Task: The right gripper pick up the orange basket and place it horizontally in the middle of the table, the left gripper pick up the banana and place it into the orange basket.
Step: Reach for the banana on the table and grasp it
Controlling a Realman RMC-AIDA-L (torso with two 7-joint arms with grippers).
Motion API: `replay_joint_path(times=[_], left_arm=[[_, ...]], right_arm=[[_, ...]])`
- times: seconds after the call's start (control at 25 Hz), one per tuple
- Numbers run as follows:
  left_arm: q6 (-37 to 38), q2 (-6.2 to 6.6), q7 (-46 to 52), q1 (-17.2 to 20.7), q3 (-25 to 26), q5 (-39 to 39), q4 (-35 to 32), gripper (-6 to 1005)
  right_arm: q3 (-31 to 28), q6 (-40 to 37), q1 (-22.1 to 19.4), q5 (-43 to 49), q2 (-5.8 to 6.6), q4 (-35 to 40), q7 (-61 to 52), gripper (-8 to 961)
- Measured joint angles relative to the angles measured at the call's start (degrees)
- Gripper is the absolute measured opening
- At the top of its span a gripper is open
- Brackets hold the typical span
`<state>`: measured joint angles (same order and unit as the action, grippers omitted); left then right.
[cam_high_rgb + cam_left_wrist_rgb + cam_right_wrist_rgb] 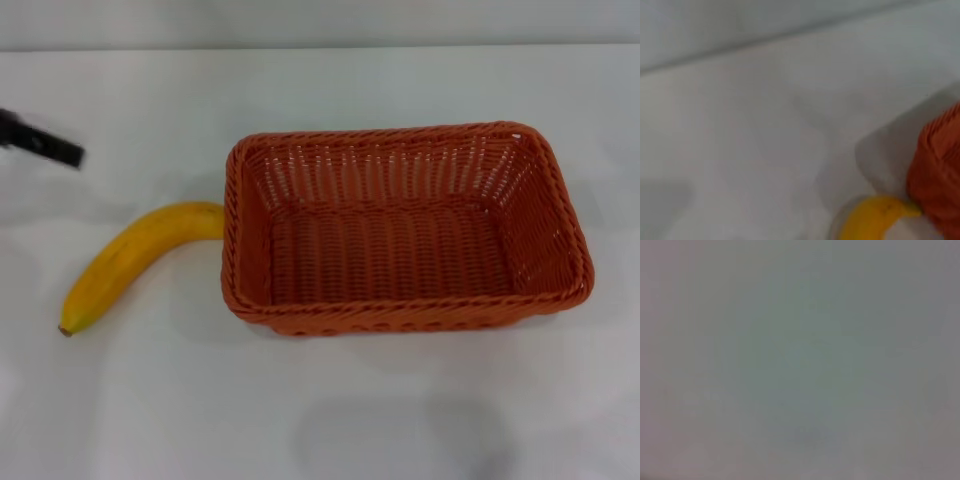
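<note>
The orange basket point(405, 228) lies lengthwise across the middle of the white table point(320, 400), open side up and with nothing in it. A yellow banana point(130, 262) rests on the table just left of it, its upper end touching the basket's left wall. A thin black bar of my left gripper point(42, 143) reaches in at the left edge of the head view, above and left of the banana and apart from it. In the left wrist view the banana point(872, 220) and a corner of the basket point(939, 175) show. My right gripper is out of view.
The table's far edge point(320, 47) runs along the top of the head view. Bare white surface surrounds the basket in front and on the right. The right wrist view shows only plain grey.
</note>
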<state>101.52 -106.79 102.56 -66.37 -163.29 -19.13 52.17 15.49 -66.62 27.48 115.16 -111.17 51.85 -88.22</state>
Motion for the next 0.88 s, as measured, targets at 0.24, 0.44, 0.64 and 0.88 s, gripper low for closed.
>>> replay_joint_path(times=[0.24, 0.44, 0.64, 0.88], left_arm=[[-10.24, -3.85, 1.03, -2.80, 0.06, -8.78, -9.01, 876], [-15.47, -7.32, 1.29, -4.22, 0.08, -11.96, -12.23, 876], [-19.49, -9.93, 2.25, -5.42, 0.14, -16.17, -12.93, 875], [-21.53, -10.46, 3.16, -5.11, 0.17, -16.96, -13.85, 875]], right_arm=[[1.62, 2.24, 0.32, -0.04, -0.53, -0.31, 1.45, 820], [4.24, 4.15, 0.54, -0.04, -0.87, -0.75, 1.49, 820], [4.55, 5.49, 0.84, -0.04, -1.19, -0.87, 1.36, 820], [4.56, 5.91, 1.08, -0.04, -1.31, -1.45, 1.22, 820]])
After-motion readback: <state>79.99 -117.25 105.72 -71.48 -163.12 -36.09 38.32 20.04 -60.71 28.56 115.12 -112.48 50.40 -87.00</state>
